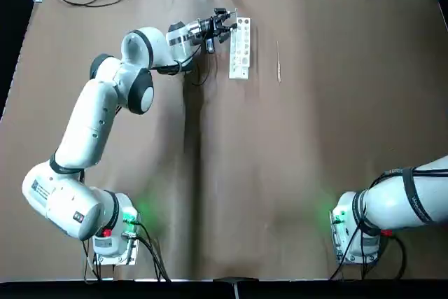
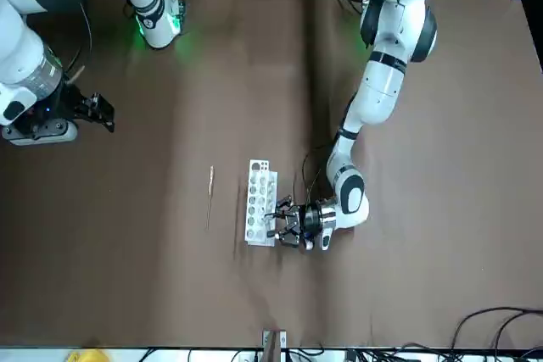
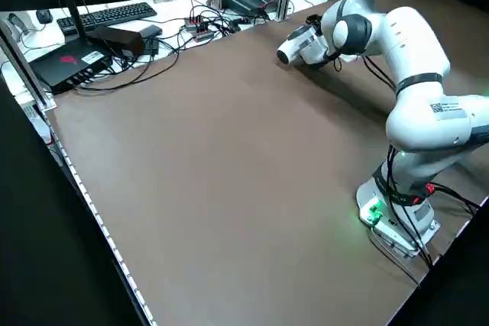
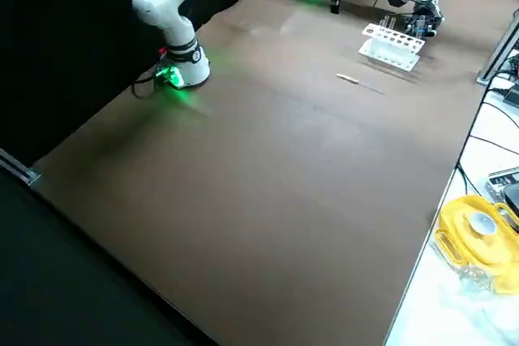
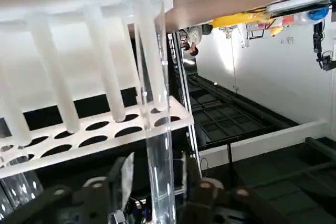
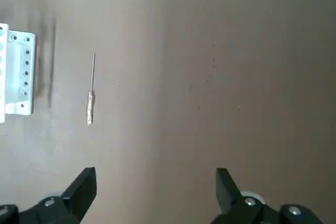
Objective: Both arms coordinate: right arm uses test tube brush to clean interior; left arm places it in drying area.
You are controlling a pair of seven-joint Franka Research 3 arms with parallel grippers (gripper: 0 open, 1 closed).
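meanwhile the left end effector [image 5: 152,182] has its open fingers around a clear test tube [image 5: 155,129] standing in the white rack [image 1: 240,48]; the brush [image 1: 278,62] lies beyond, the right end effector [image 6: 155,190] spread wide.

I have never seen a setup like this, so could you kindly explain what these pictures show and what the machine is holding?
Two white and grey jointed robot arms stand at a brown table. Views come from overhead, across the table, both sides, and a camera on each wrist. The left gripper reaches beside the small white rectangular rack with round holes; its wrist view shows its fingers around a clear glass tube standing in that rack. A thin pale tan brush stick lies loose beside the rack. The right gripper hangs open and empty above the table.
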